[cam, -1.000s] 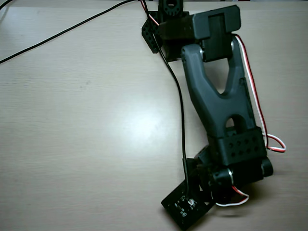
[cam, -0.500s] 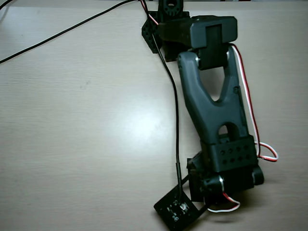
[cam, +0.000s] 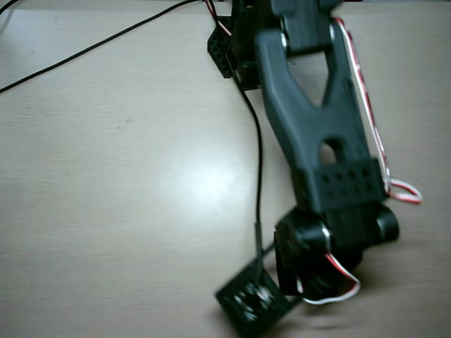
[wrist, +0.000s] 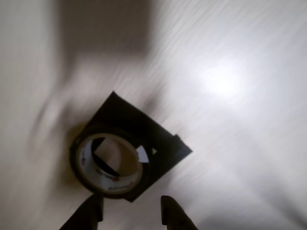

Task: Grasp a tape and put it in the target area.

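Note:
In the wrist view a tape roll (wrist: 112, 184) with a dark outside and a white inner core lies on a black square patch (wrist: 139, 124) on the pale table. It covers the patch's lower left corner. My gripper (wrist: 130, 205) enters from the bottom edge. Its two dark fingertips (wrist: 93, 206) are spread apart just below the roll, with nothing between them. In the overhead view the tape and the patch are hidden under the arm (cam: 324, 127). The wrist view is blurred by motion.
The black arm reaches from the top edge down to the lower right in the overhead view. A black cable (cam: 258, 176) runs down to a black block (cam: 250, 303) at the wrist. Another cable (cam: 91, 46) crosses the top left. A light glare (wrist: 220, 79) marks the table.

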Robot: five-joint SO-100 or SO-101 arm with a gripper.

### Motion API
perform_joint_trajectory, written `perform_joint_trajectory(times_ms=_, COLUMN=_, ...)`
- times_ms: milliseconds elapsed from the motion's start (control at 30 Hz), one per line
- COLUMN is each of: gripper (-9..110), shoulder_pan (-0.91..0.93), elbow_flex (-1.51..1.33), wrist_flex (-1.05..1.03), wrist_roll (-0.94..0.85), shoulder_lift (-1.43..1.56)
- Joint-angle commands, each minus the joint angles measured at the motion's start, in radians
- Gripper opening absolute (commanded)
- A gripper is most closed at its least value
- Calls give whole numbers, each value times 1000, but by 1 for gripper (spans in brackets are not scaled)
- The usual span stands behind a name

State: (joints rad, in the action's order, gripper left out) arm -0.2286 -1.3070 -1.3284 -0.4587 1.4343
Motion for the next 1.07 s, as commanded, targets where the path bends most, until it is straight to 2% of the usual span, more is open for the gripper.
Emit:
perform_joint_trajectory(times_ms=0, gripper=10, shoulder_pan=63, elbow_flex=-48, wrist_flex=-15, wrist_roll=21, shoulder_lift=155)
perform_joint_trajectory(times_ms=200, gripper=7, shoulder_pan=281, elbow_flex=-308, wrist_flex=51, wrist_roll=-8, shoulder_lift=371)
perform_joint_trajectory(times_ms=333, gripper=7, shoulder_pan=360, elbow_flex=-371, wrist_flex=63, wrist_roll=-38, shoulder_lift=396)
perform_joint_trajectory(times_ms=633, gripper=7, shoulder_pan=426, elbow_flex=-405, wrist_flex=83, wrist_roll=-58, shoulder_lift=414)
perform_joint_trajectory(times_ms=1033, gripper=7, shoulder_pan=420, elbow_flex=-422, wrist_flex=86, wrist_roll=-71, shoulder_lift=434)
